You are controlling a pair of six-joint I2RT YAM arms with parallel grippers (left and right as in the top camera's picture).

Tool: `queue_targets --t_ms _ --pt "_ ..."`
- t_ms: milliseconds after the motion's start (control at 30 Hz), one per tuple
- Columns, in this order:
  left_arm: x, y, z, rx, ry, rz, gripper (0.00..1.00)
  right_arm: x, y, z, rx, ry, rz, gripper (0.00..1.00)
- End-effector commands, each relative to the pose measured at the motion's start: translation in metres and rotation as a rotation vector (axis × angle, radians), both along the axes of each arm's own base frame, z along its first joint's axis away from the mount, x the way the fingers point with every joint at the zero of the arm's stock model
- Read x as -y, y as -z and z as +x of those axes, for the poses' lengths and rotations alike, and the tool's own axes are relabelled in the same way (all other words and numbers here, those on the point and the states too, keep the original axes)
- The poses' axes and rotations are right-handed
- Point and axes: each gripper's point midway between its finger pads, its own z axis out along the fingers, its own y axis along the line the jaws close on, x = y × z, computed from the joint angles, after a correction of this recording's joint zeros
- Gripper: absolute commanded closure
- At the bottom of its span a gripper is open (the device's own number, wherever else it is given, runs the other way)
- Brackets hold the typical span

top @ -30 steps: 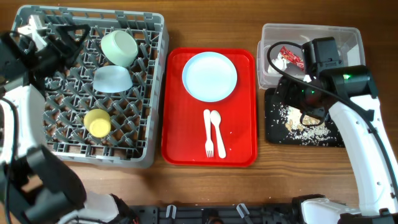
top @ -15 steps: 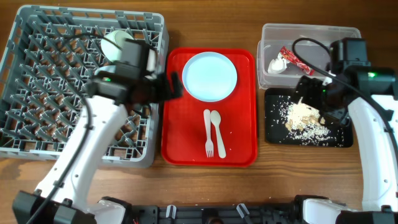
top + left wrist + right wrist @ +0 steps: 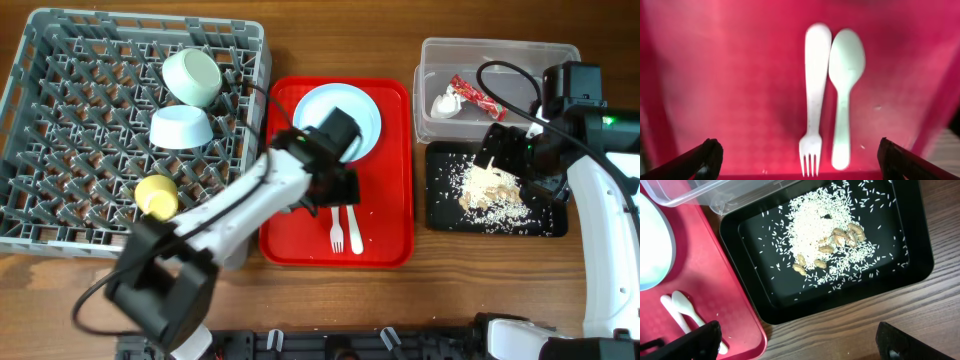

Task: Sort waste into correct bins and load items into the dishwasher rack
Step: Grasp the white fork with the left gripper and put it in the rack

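Observation:
The white fork (image 3: 336,218) and spoon (image 3: 349,212) lie side by side on the red tray (image 3: 290,220), below the pale blue plate (image 3: 362,112). My left gripper (image 3: 340,188) hovers open just above them. In the left wrist view the fork (image 3: 812,90) and spoon (image 3: 845,95) lie between my spread fingers, and the left gripper (image 3: 800,162) holds nothing. My right gripper (image 3: 515,160) is open and empty over the black tray (image 3: 445,215), which holds rice scraps (image 3: 490,190). The clear tub (image 3: 500,50) holds the red wrapper (image 3: 470,92) and the white tissue (image 3: 446,104).
The grey rack (image 3: 60,120) at the left holds the mint-green bowl (image 3: 192,76), the pale blue bowl (image 3: 180,127) and the yellow cup (image 3: 156,196). In the right wrist view the black tray (image 3: 910,255) borders the red tray (image 3: 715,295), with wooden table in front.
My left arm has swung from the far left of the rack across to the red tray and now hovers over the fork and spoon. My right arm has barely moved.

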Motion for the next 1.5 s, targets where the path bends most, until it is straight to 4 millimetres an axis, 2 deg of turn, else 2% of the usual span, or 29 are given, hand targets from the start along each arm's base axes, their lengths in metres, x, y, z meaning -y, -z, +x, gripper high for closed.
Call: queue_targets --t_ms 0,67,267,367,467,500,533,600,667,867,1033,1200,1267,1467 --pt "-0.006 0.031 -0.005 -0.003 0.017 0.137 0.03 0.000 -0.001 -0.001 0.002 -0.017 0.002 0.00" --pt "-0.008 0.040 -0.007 -0.016 0.025 0.165 0.04 0.000 -0.001 0.000 0.002 -0.017 0.001 0.00" --pt "-0.011 0.055 -0.010 -0.049 0.027 0.199 0.22 0.000 -0.001 0.000 0.005 -0.017 0.001 0.00" --pt "-0.011 0.062 -0.013 -0.070 0.031 0.207 0.25 0.000 -0.001 0.000 0.006 -0.016 0.001 0.00" --pt "-0.009 0.062 -0.016 -0.075 0.039 0.203 0.31 0.000 -0.001 0.000 0.006 -0.016 0.001 0.00" --pt "-0.008 0.062 -0.017 -0.075 0.044 0.204 0.37 0.000 -0.001 0.000 0.006 -0.016 0.002 0.00" --pt "-0.007 0.062 -0.019 -0.075 0.048 0.205 0.48 0.000 -0.001 0.000 0.006 -0.016 0.001 0.00" --pt "-0.004 0.062 -0.020 -0.073 0.057 0.205 0.53 0.000 -0.001 0.000 0.006 -0.016 0.001 0.00" --pt "-0.002 0.063 -0.022 -0.072 0.065 0.205 0.62 0.000 -0.001 0.000 0.005 -0.016 0.002 0.00" --pt "-0.002 0.063 -0.023 -0.072 0.067 0.205 0.68 0.000 -0.001 0.000 0.005 -0.016 0.002 0.00" --pt "-0.002 0.063 -0.023 -0.072 0.067 0.205 0.81 0.000 -0.001 0.000 0.005 -0.015 0.002 0.00" --pt "-0.002 0.063 -0.023 -0.072 0.068 0.205 0.84 0.000 -0.001 0.000 0.004 -0.016 0.002 0.00" --pt "-0.002 0.063 -0.023 -0.072 0.068 0.205 0.72 0.000 -0.001 0.000 0.004 -0.016 0.002 0.00" --pt "-0.002 0.064 -0.023 -0.071 0.076 0.204 0.66 0.000 -0.001 0.000 0.004 -0.016 0.002 0.00"
